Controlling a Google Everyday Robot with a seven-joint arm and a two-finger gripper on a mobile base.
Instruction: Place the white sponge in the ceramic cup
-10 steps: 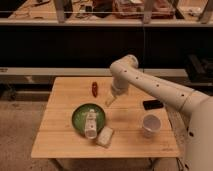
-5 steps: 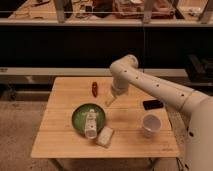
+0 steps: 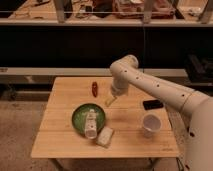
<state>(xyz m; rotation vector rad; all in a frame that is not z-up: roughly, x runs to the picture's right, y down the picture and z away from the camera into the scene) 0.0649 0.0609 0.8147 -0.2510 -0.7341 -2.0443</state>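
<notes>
Wooden table (image 3: pixel 60 100) before dark shelving (image 3: pixel 60 45); end effector (image 3: pixel 111 101) above table centre, grip state unclear.

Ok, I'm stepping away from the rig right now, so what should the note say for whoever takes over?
Claw: hovers above the wooden table, behind the green plate.
White sponge: lying on the table at the plate's front right edge.
Ceramic cup: upright, to the sponge's right, apart from it.
Done: nothing yet.
Left: grasp the sponge, carry it to the cup, release.
</notes>
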